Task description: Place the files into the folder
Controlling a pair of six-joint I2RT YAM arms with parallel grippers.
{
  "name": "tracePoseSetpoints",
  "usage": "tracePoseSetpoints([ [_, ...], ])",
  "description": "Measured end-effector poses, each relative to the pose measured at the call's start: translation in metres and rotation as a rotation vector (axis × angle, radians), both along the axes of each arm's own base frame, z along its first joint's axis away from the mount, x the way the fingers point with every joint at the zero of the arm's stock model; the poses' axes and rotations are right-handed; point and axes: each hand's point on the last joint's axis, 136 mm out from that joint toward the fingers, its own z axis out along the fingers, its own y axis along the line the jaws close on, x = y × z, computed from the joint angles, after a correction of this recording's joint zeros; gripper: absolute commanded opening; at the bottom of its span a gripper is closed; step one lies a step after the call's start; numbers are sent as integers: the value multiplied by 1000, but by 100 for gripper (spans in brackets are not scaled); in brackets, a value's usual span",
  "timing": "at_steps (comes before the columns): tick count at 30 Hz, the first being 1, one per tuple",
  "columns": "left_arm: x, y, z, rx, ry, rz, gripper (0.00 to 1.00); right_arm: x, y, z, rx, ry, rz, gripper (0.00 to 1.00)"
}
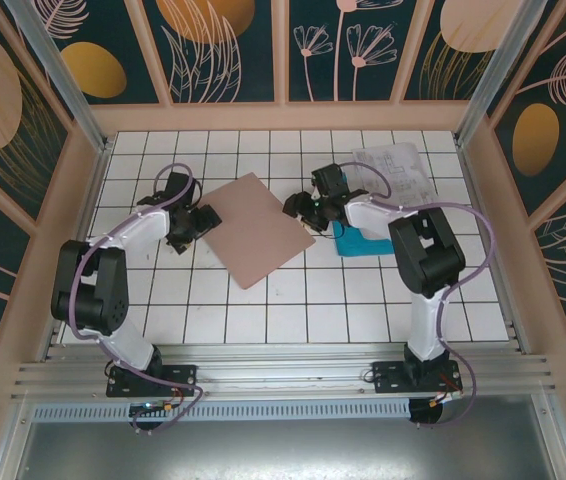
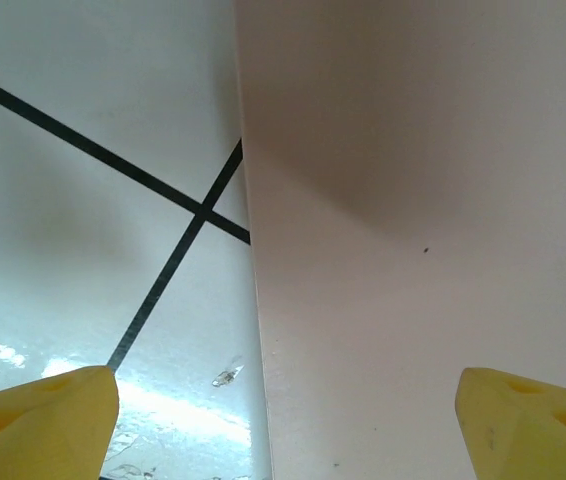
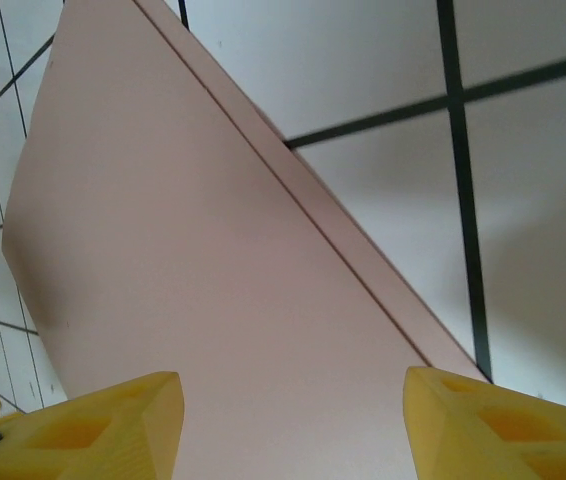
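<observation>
The folder [image 1: 260,228], a flat pinkish-brown card, lies closed and turned like a diamond in the middle of the tiled table. My left gripper [image 1: 191,222] is low at its left edge. In the left wrist view the yellow fingers [image 2: 43,425] stand wide apart, open, with the folder's edge [image 2: 413,200] running between them. My right gripper [image 1: 303,207] is at the folder's right corner, open over the card [image 3: 183,250], and a second layer shows along its edge. The files lie to the right: white printed sheets [image 1: 393,170] and a cyan sheet [image 1: 358,240] partly under the right arm.
The white tiled table [image 1: 263,310] has black grid lines and is walled by a beige frame [image 1: 98,150] on three sides. The arm bases sit on the metal rail [image 1: 283,375] at the near edge. Bare tiles lie in front of the folder.
</observation>
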Motion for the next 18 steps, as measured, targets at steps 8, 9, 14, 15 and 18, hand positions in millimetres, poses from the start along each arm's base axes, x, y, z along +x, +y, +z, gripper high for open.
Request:
tracePoseSetpoints([
  [8, 13, -17, -17, -100, -25, 5, 82, 16, 7, -13, -4, 21, -19, 59],
  [9, 15, -19, -20, -112, -27, 2, 81, 15, 6, -16, -6, 28, -21, 59],
  [14, 22, -27, -27, -149, -37, -6, 79, 13, 4, -22, -12, 51, -29, 59],
  [15, 23, -28, -27, -157, -41, -10, 79, 12, 4, -23, -12, 58, -34, 59],
  [18, 26, -30, -27, -166, -47, -14, 78, 10, 3, -26, -6, 63, -38, 59],
])
